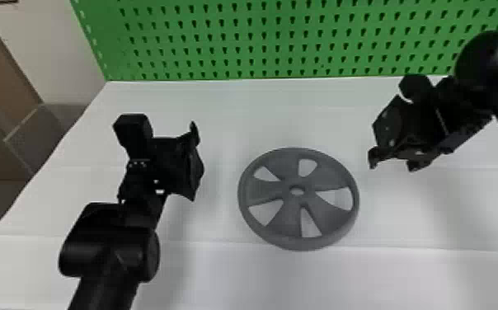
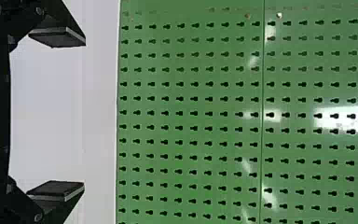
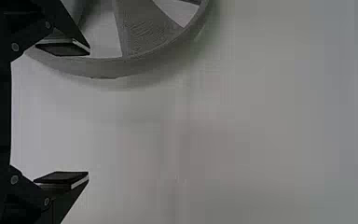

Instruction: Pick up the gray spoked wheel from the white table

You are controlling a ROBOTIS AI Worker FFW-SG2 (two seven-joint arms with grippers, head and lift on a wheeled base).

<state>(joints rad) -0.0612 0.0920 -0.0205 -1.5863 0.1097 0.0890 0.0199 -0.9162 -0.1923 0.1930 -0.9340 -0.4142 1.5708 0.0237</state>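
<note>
In the head view, the white table (image 1: 227,272) is brightly lit, with soft shadows cast toward four and seven o'clock. In the left wrist view, white glare is reflected by the green pegboard (image 2: 191,106). In the right wrist view, dimmer light is seen, with soft shadow around the gray spoked wheel (image 3: 144,37).

wheel (image 1: 260,189): laid flat on table (image 1: 227,276), btw. L & R grippers
L gripper (image 1: 196,160): held over table, L of wheel
R gripper (image 1: 393,160): held over table, R of wheel
pegboard (image 1: 227,29): stood behind wheel, along table's far edge
wall (image 1: 38,45): seen L of pegboard, beyond table's far L corner
</note>
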